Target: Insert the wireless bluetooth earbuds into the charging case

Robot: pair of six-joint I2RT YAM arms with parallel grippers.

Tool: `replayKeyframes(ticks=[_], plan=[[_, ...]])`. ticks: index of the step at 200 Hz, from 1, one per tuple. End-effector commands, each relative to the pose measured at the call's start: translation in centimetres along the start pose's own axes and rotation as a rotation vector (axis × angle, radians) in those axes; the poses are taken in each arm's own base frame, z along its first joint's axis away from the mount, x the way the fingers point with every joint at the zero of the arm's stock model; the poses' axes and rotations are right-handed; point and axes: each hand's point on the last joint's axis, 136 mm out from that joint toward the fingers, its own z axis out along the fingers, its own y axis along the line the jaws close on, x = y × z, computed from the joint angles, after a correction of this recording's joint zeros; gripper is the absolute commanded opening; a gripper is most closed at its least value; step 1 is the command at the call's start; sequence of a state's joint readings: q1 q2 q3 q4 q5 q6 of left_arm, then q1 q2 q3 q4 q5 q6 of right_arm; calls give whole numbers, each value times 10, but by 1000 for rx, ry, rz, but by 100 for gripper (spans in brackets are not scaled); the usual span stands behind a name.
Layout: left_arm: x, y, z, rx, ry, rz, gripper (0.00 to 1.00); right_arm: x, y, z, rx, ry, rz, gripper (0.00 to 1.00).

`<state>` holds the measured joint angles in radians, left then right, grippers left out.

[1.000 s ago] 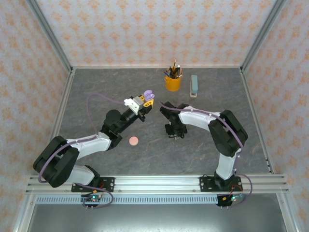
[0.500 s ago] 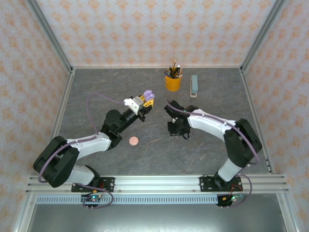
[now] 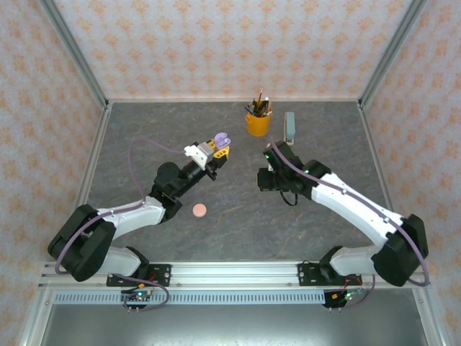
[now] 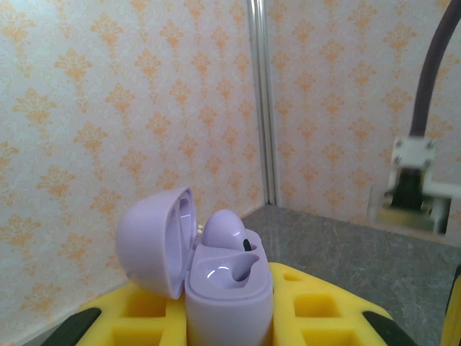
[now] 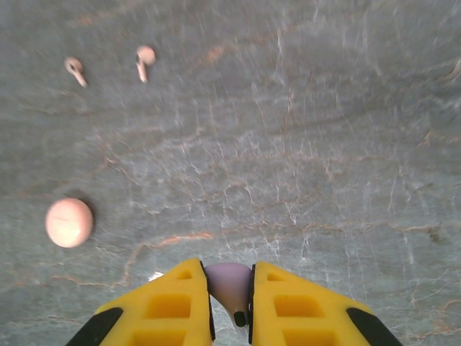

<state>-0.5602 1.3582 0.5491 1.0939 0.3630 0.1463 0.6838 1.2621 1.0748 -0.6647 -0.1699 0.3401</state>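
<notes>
A lilac charging case (image 4: 227, 285) stands lid-open between the yellow fingers of my left gripper (image 4: 229, 317), which is shut on it and holds it above the table (image 3: 222, 140). One lilac earbud (image 4: 225, 229) sits in the case's far slot, and the near slot is hollow. My right gripper (image 5: 230, 303) is shut on a second lilac earbud (image 5: 229, 282), stem pointing back toward the camera, and hangs over the grey table to the right of the case (image 3: 268, 179). Two pale pink earbuds (image 5: 74, 69) (image 5: 143, 60) lie loose on the table.
A closed round pink case (image 3: 199, 210) (image 5: 69, 222) lies on the table near the left arm. A yellow cup of pencils (image 3: 258, 121) and a grey-green stapler (image 3: 289, 124) stand at the back. Patterned walls enclose the table.
My right arm has lifted its gripper almost straight up. The left arm and the case have stayed put.
</notes>
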Motion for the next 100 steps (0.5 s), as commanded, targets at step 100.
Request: replayKeyframes(ticks=[100], plan=[[-21,-44,15,220,0,90,0,-115,57,-154,-290,-612,-99,17]])
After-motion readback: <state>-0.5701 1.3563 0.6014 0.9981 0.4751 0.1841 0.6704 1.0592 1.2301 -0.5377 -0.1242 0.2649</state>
